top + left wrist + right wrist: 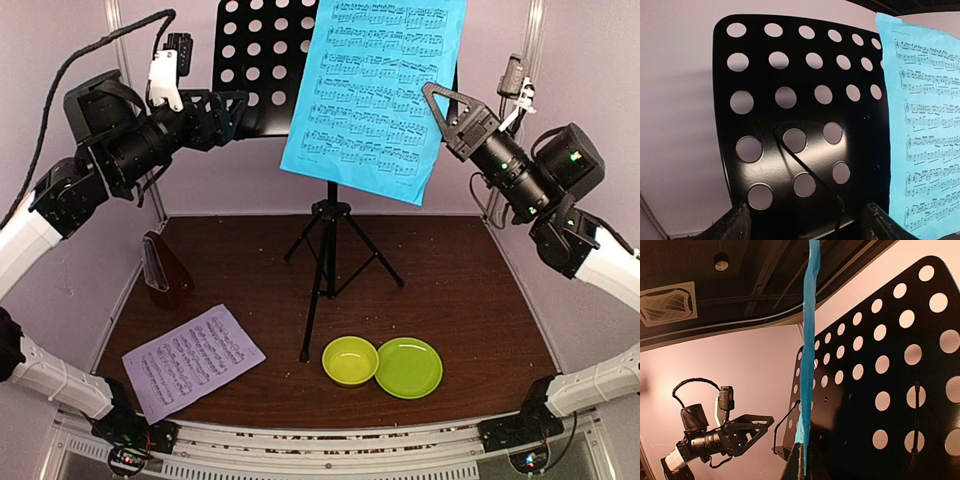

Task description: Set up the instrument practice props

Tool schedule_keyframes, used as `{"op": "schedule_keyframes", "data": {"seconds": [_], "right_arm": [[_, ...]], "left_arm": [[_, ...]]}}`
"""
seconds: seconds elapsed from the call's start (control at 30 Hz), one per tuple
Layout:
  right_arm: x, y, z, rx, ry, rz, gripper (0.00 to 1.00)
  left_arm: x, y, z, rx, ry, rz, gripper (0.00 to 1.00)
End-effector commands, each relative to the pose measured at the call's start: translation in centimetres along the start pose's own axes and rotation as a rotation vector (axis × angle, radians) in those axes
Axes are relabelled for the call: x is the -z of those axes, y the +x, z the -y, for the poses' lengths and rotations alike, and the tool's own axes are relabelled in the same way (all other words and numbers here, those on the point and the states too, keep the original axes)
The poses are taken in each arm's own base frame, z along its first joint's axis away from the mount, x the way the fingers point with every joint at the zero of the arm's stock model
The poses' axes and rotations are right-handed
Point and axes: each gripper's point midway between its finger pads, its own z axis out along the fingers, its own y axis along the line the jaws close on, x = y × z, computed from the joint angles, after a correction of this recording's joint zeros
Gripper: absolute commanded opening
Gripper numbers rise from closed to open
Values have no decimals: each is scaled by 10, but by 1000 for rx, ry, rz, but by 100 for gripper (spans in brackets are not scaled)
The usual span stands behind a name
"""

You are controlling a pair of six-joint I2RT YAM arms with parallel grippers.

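Observation:
The black music stand's perforated desk [262, 60] sits high on its tripod [328, 270]. A blue sheet of music [375, 90] hangs in front of the desk's right half, and my right gripper [432, 92] is shut on its right edge. In the right wrist view the sheet [807, 340] runs edge-on out of the shut gripper [804, 465], next to the desk [880, 380]. My left gripper [238, 105] is open at the desk's left edge, facing the desk [805, 125] with nothing between its fingers [735, 225]. The lilac sheet [193, 362] lies flat at front left. The brown metronome [165, 270] stands behind it.
A yellow-green bowl [350, 360] and a green plate [409, 367] sit side by side on the brown table, right of the tripod's front foot. A thin wire page-holder [810, 175] crosses the desk's lower face. Pale walls close in on both sides.

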Motion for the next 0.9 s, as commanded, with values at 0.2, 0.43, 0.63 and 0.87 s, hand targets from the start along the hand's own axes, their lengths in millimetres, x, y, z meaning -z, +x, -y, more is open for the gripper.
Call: {"op": "schedule_keyframes", "data": {"seconds": [0.2, 0.43, 0.63, 0.87], "right_arm": [[-23, -38, 1, -31, -24, 115, 0], [-36, -35, 12, -41, -9, 120, 0], [-41, -32, 25, -34, 23, 124, 0], [-47, -27, 36, -30, 40, 116, 0]], "left_arm": [[-25, -9, 15, 45, 98, 12, 78], [-38, -8, 6, 18, 31, 8, 70], [-29, -16, 0, 26, 13, 63, 49], [-17, -23, -2, 43, 23, 127, 33]]}}
